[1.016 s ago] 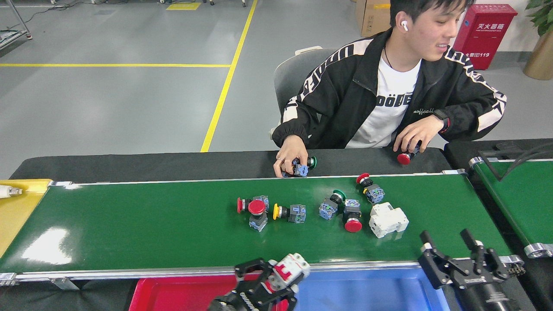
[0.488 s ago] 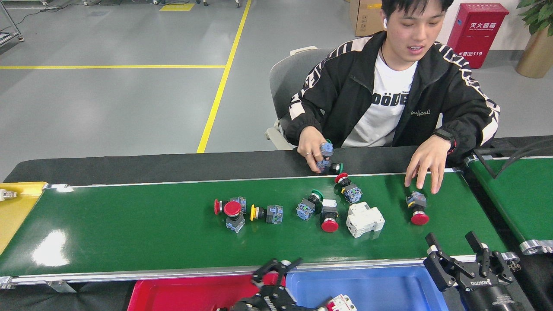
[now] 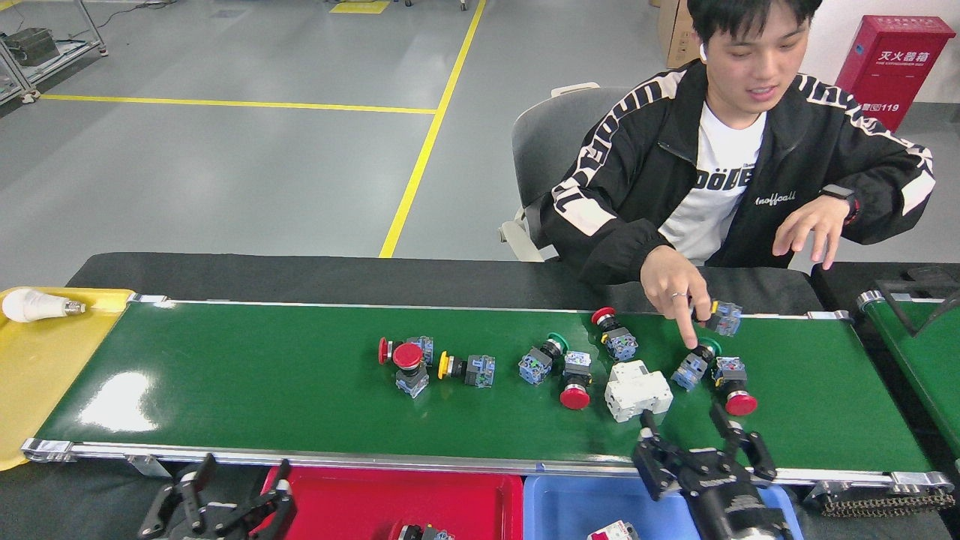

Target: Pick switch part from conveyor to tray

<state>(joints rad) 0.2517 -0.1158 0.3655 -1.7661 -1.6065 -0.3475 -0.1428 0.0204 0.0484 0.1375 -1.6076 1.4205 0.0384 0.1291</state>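
The conveyor [image 3: 225, 390] runs across the head view with several switch parts on it: red push buttons [image 3: 406, 360], a yellow one [image 3: 466, 369], two green ones [image 3: 541, 360] and a white breaker [image 3: 636, 390]. My right gripper [image 3: 681, 420] hangs open over the belt's near edge, just in front of the white breaker and a red button [image 3: 735, 390], holding nothing. My left gripper [image 3: 240, 484] is open and empty at the bottom left, beside the red tray [image 3: 360, 499]. The blue tray [image 3: 570, 502] holds a white-and-red breaker [image 3: 611, 531].
A person sits across the belt; one hand [image 3: 675, 289] points down at a green-capped part [image 3: 694, 364] and holds another part [image 3: 721, 317]. A yellow tray [image 3: 37, 367] with a light bulb [image 3: 34, 305] lies at the left. A smaller green belt [image 3: 922, 352] is at the right.
My left gripper let the white-and-red breaker go into the blue tray and moved left, open. My right gripper moved left toward the white breaker. The person put more parts on the belt.
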